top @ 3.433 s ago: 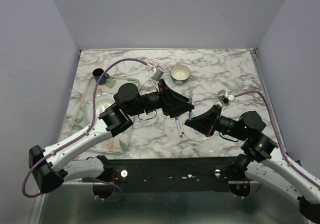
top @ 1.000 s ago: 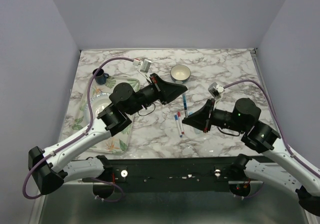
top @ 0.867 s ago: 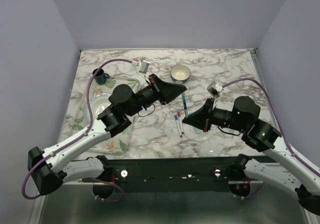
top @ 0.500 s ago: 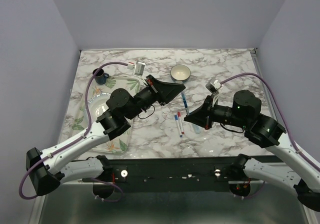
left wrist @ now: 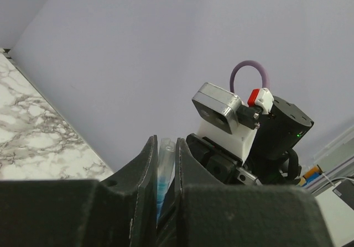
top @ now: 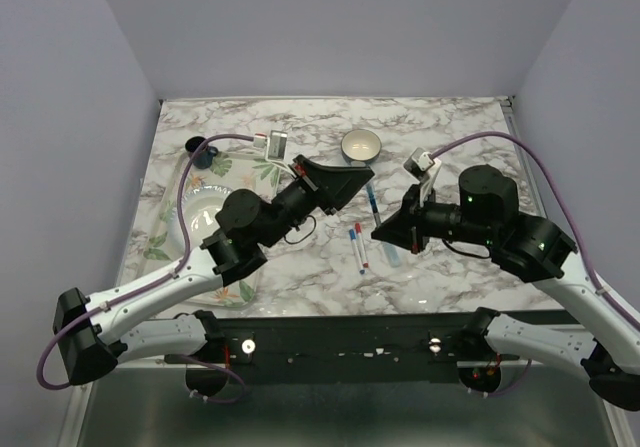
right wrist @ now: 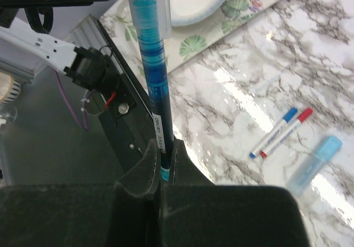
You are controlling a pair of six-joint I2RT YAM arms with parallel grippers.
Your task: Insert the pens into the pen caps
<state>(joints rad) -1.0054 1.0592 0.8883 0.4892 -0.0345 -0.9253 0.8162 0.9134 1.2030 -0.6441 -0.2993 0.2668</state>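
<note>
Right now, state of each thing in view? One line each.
left gripper: shut on clear cap
right gripper: shut on dark blue pen
clear cap: in the air, over the pen's end
dark blue pen: held, one end inside cap
red-tipped pen: lying on table
blue-tipped pen: lying beside it
pale blue marker: lying loose on table
bowl: upright

Marble table [top: 460,137], floral tray [top: 232,169], bowl [top: 361,145], dark cup [top: 199,151], white pens [right wrist: 275,131], pale marker [right wrist: 316,163]

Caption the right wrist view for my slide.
Right gripper shut on a dark blue pen, its top end inside a clear cap; two pens on marble.
</note>
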